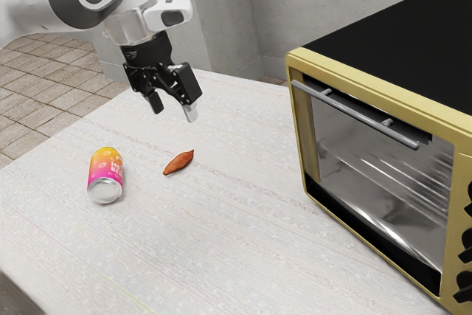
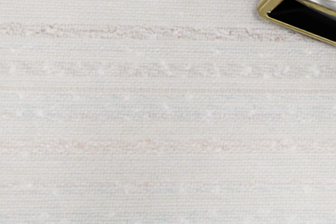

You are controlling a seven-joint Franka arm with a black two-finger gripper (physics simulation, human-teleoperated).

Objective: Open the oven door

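My gripper (image 1: 172, 108) hangs above the table at the exterior view's upper left, its two fingers apart with nothing between them. The yellow oven (image 1: 301, 142) with a black top stands at the exterior view's right, well away from my gripper. Its glass door (image 1: 376, 175) looks closed, and a grey bar handle (image 1: 354, 113) runs along the door's upper edge, untouched. In the wrist view, a lower corner of the oven (image 2: 270, 10) shows beside the pale table surface.
On the table (image 1: 221, 234), a yellow-and-pink can (image 1: 105, 173) lies on its side. A small reddish-brown item (image 1: 178, 162) rests between the can and the oven, nearer the can. Dark knobs (image 1: 466, 240) line the oven's front at the exterior view's right edge.
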